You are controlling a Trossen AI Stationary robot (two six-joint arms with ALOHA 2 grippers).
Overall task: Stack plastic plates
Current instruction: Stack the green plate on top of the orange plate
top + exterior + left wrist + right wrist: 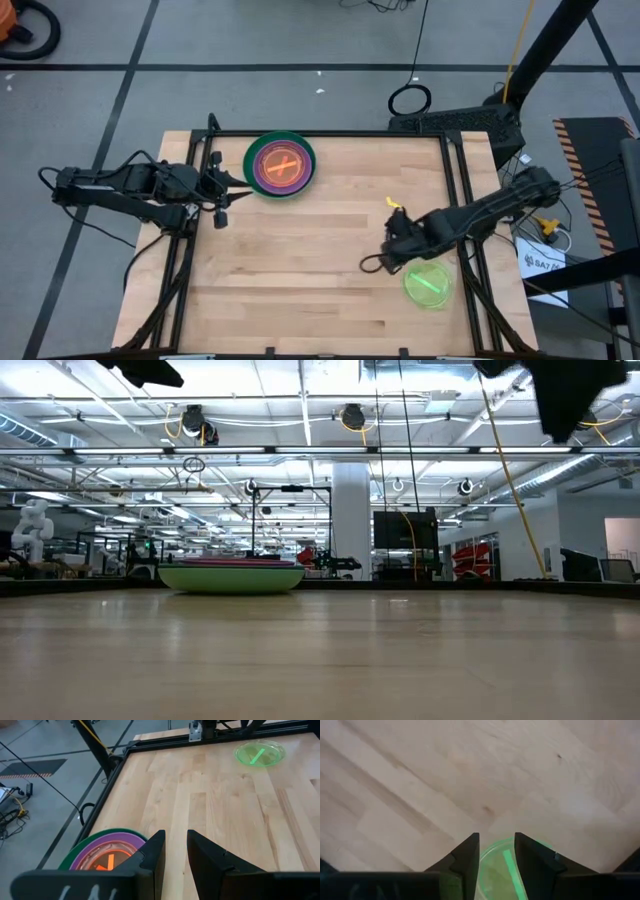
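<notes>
1. Left gripper (228, 190) hovers at the far left part of the wooden worktop (320, 260), with the stack of plates (280, 166) just beside it, a touch ahead of its tips.
2. Its fingers (152, 855) stand a little apart with bare wood showing between them, gripping nothing.
3. That stack: a dark green plate (95, 842) at the bottom, a purple one (107, 847) inside it, and a red-orange one (107, 862) on top.
4. In the low view the stack sits as a shallow pale green bowl shape (231, 575) with pink and purple rims layered above it.
5. Over to the right gripper (388, 258), near the right edge of the worktop.
6. Its fingers (465, 860) are parted, with wood and green plastic visible in the gap, and no grasp is made.
7. The lone lime green plate (429, 283) lies flat just beneath and behind those tips, its rim (495, 845) showing between the fingers.
8. From the left wrist view, that green plate (260, 754) lies well away across the worktop.
</notes>
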